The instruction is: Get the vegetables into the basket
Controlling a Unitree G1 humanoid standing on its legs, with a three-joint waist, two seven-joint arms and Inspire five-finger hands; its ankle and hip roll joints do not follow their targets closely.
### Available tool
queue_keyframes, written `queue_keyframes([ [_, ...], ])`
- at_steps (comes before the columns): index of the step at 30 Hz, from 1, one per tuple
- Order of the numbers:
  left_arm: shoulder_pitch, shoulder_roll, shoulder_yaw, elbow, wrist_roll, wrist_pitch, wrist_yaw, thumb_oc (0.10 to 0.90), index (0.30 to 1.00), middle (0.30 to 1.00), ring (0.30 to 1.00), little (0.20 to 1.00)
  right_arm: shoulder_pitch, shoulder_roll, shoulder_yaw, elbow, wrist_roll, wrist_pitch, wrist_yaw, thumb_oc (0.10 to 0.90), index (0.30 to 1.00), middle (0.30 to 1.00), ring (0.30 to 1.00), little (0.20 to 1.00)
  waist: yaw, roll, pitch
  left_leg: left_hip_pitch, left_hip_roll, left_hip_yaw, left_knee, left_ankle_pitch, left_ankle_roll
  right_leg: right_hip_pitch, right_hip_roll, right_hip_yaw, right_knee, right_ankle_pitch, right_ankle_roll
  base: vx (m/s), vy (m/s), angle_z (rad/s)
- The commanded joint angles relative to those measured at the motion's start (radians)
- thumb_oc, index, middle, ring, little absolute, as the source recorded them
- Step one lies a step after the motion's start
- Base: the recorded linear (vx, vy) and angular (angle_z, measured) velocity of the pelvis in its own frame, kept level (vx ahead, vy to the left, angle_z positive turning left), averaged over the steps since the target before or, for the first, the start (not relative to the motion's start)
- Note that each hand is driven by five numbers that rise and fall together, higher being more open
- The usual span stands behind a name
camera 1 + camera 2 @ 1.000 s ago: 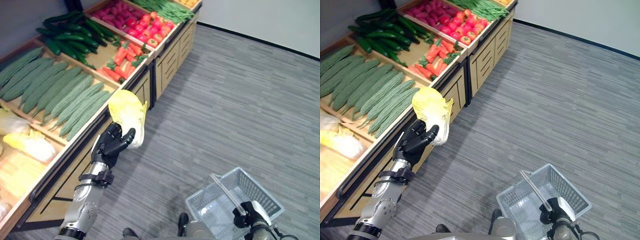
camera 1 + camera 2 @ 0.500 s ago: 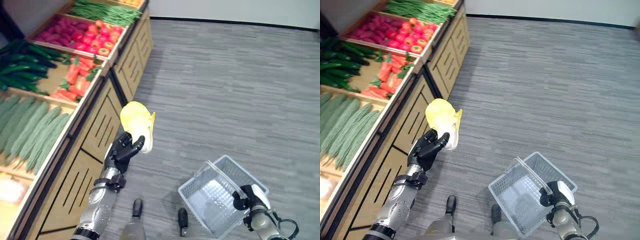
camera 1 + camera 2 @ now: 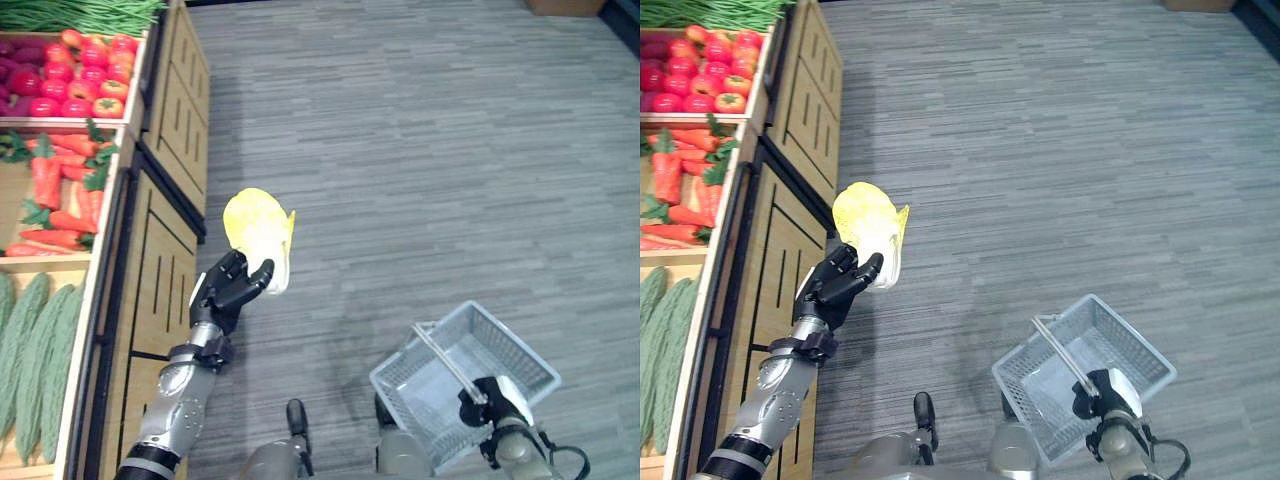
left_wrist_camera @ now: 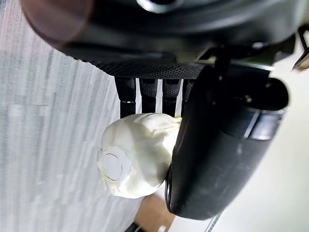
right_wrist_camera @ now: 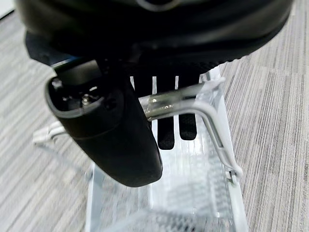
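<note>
Over the floor: left hand (image 3: 228,292) curls round cabbage (image 3: 258,225);
Right hand (image 3: 487,400): grips basket (image 3: 520,347) handle;
Left: drop cabbage in

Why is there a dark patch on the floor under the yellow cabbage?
In the left eye view, the napa cabbage held up by the left hand blocks the light, casting a soft shadow on the grey floor; in the left wrist view, the hand's near bulk looks blurry.
</note>
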Motion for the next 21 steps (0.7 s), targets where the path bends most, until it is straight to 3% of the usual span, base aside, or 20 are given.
queue_keyframes([
  [1,-0.022,-0.004,0.031,-0.103,0.045,-0.083,-0.064,0.400,0.300,0.300,0.300,0.300,-0.035,-0.097,0.005,0.031,0.013,-0.029,-0.058,0.400,0.300,0.300,0.300,0.300,0.038,-0.020,-0.091,-0.032,0.056,-0.050,0.025,-0.025,-0.069,-0.011,-0.076,-0.094,0.126,-0.029,0.064,0.01,0.018,-0.54],
  [3,-0.018,0.003,0.031,-0.109,0.047,-0.081,-0.073,0.400,0.300,0.300,0.300,0.300,-0.045,-0.106,0.005,0.060,0.014,-0.027,-0.055,0.400,0.300,0.300,0.300,0.300,0.041,-0.022,-0.096,-0.025,0.055,-0.041,0.023,-0.026,-0.071,-0.006,-0.081,-0.107,0.115,-0.020,0.068,0.03,-0.001,-0.26],
  [4,-0.009,0.022,0.027,-0.132,0.057,-0.080,-0.086,0.400,0.300,0.300,0.300,0.300,-0.067,-0.126,0.006,0.098,0.013,-0.024,-0.056,0.400,0.300,0.300,0.300,0.300,0.048,-0.031,-0.106,-0.011,0.049,-0.029,0.021,-0.029,-0.074,0.001,-0.090,-0.122,0.086,0.013,0.077,0.07,-0.057,-0.12],
  [6,-0.010,0.060,0.017,-0.155,0.120,-0.085,-0.081,0.400,0.300,0.300,0.300,0.300,-0.105,-0.171,0.001,0.099,0.019,-0.024,-0.065,0.400,0.300,0.300,0.300,0.300,0.056,-0.031,-0.119,0.000,0.061,-0.021,0.014,-0.025,-0.086,0.021,-0.084,-0.137,0.023,0.006,0.077,0.09,-0.125,-0.15],
  [12,-0.025,0.107,0.006,-0.160,0.337,-0.100,-0.001,0.400,0.300,0.300,0.300,0.300,-0.155,-0.258,0.021,-0.105,0.013,-0.054,-0.093,0.400,0.300,0.300,0.300,0.300,0.054,-0.030,-0.146,-0.003,0.101,-0.031,0.005,0.000,-0.123,0.061,-0.055,-0.166,-0.038,-0.014,0.066,0.04,-0.140,0.00],
  [16,-0.097,0.187,-0.069,-0.193,0.509,-0.120,0.019,0.400,0.300,0.300,0.300,0.300,-0.218,-0.314,0.059,-0.277,-0.007,-0.077,-0.099,0.400,0.300,0.300,0.300,0.300,0.044,-0.020,-0.157,0.007,0.117,-0.035,0.005,-0.002,-0.133,0.072,-0.043,-0.162,-0.038,-0.031,0.061,0.03,-0.069,0.00],
  [21,-0.208,0.279,-0.191,-0.240,0.627,-0.152,0.022,0.400,0.300,0.300,0.300,0.300,-0.300,-0.317,0.117,-0.324,0.002,-0.099,-0.101,0.400,0.300,0.300,0.300,0.300,0.035,-0.011,-0.167,0.012,0.126,-0.034,0.005,-0.004,-0.139,0.078,-0.036,-0.152,-0.038,-0.039,0.059,0.01,-0.012,0.01],
])
